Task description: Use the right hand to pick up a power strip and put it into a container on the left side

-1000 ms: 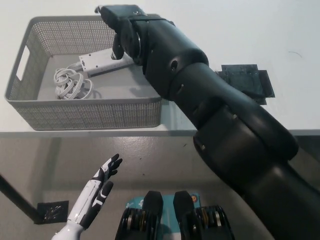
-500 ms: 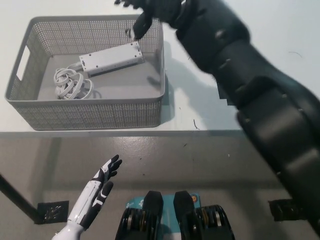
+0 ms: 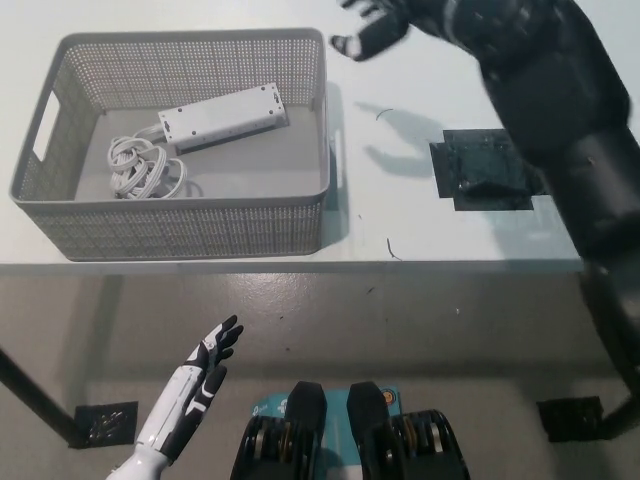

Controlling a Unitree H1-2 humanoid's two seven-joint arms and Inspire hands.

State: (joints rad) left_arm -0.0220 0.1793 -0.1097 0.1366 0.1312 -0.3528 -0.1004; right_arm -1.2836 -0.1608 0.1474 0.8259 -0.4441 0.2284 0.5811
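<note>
A white power strip (image 3: 222, 117) lies inside the grey mesh basket (image 3: 180, 226) on the left of the white table, with its coiled cord (image 3: 145, 167) beside it. My black right hand (image 3: 372, 27) hovers above the table near the top edge, to the right of the basket, open and holding nothing. The white left hand (image 3: 200, 375) rests low at the lower left, below the table's front edge, fingers spread and empty.
A dark square patch (image 3: 484, 169) lies on the table right of the basket. The table's front edge (image 3: 400, 265) runs across the middle. A small black mat (image 3: 105, 422) lies on the floor at lower left.
The right arm has swung right and away from the basket, leaving the power strip lying inside. The left hand has stayed where it was.
</note>
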